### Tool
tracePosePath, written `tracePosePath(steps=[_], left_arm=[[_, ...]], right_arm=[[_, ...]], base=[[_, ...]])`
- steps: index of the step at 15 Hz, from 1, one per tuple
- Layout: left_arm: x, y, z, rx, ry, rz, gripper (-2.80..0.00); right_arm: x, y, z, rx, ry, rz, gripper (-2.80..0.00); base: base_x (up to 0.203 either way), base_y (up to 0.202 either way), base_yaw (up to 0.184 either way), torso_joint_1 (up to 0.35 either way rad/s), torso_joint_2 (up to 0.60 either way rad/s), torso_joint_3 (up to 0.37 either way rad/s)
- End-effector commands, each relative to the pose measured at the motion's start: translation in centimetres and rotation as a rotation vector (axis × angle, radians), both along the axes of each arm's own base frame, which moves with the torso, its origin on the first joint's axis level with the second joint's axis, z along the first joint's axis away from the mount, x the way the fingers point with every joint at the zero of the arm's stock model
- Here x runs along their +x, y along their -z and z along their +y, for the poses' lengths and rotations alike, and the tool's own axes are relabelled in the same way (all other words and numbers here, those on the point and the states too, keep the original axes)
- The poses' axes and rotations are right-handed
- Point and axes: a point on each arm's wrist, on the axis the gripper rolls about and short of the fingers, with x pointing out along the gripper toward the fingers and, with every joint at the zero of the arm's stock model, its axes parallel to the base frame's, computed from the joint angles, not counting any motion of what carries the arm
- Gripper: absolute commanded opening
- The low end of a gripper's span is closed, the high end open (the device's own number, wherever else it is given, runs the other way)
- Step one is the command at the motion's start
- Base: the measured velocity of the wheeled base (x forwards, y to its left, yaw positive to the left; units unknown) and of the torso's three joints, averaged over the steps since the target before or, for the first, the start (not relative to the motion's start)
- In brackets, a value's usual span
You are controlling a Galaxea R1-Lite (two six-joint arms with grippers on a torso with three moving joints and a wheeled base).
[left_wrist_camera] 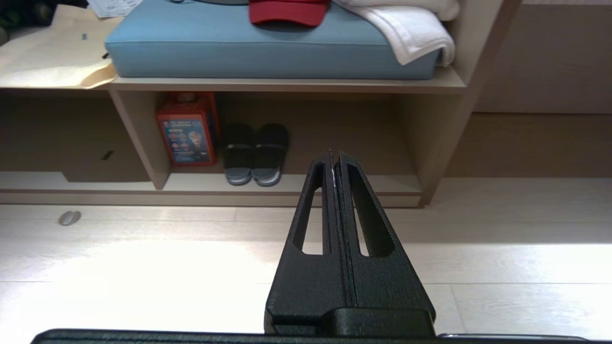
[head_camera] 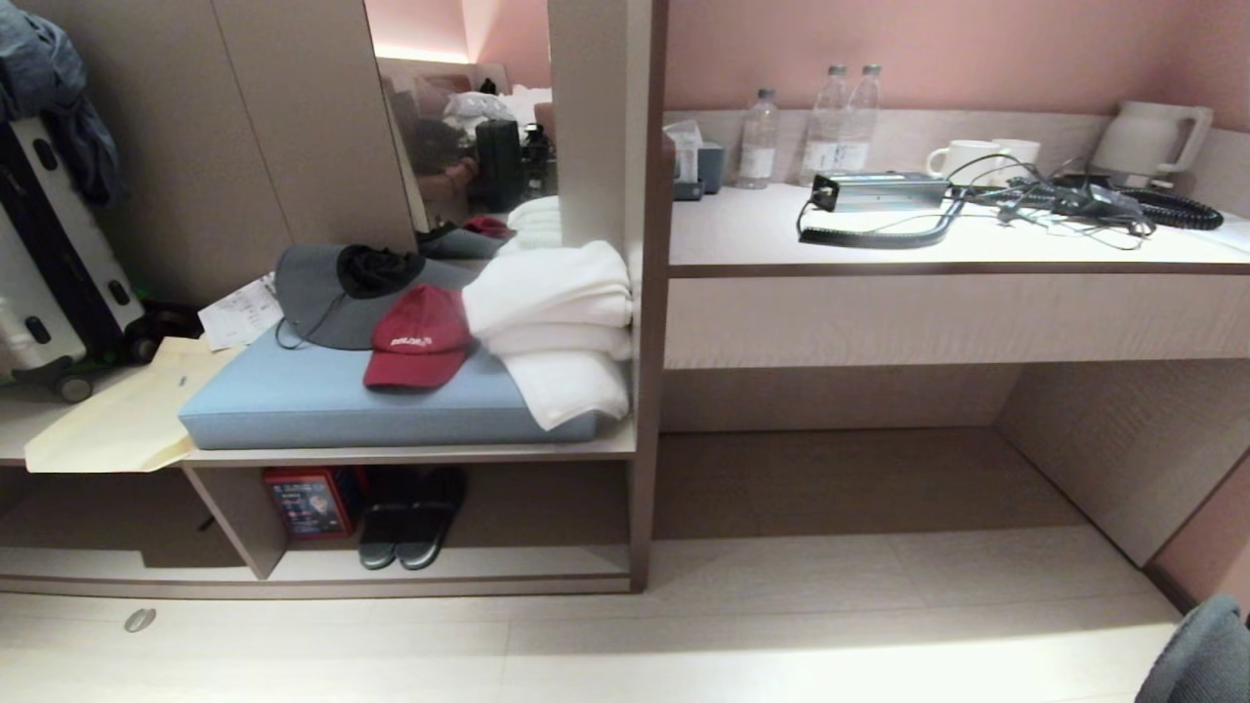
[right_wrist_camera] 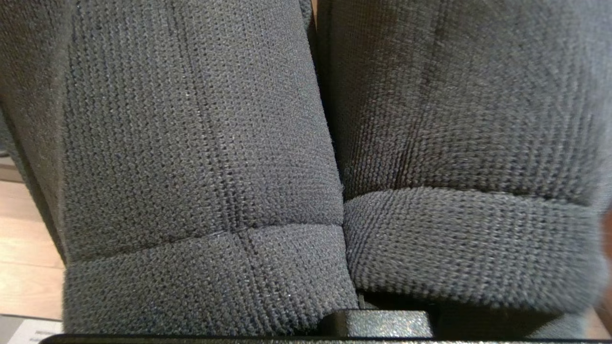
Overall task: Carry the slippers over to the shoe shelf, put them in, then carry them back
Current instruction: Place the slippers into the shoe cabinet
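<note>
Left pincer (left_wrist_camera: 334, 155), lower centre, pressed narrow, empty. Right pincer (right_wrist_camera: 334, 191) sheathed in grey knit, clamped narrow. Flat dark grey-black fabric-banded slippers (head_camera: 410, 517) sat lower left inside pale wood-veneer shoe shelf (head_camera: 430, 454). Placing in the shelf likely next: approach, reach low.

Pair of flat dark slippers (right_wrist_camera: 306, 157) with wide knitted fabric toe bands, side by side and touching, filling the right wrist view, low pale wood shoe shelf (head_camera: 410, 583) with brown edges, split by an upright divider, standing on the floor
</note>
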Motion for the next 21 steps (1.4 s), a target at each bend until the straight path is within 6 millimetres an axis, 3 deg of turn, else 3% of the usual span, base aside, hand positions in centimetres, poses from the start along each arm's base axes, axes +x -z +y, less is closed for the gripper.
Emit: tracePosePath(steps=[1,21], left_arm=[[0.01,0.02,0.0,-0.001,0.0,0.001,-2.8],[0.0,0.03,0.0,-0.001,0.0,0.0,-2.8]], right_arm=[[0.01,0.0,0.0,0.0,-0.001,0.0,-2.8],[0.01,-0.01,0.0,0.003,-0.001,0.002,-2.8]], base=[[0.0,0.199,-0.002,0.002,0.0,0.002],[0.0,0.197,-0.001,0.001,0.0,0.002]])
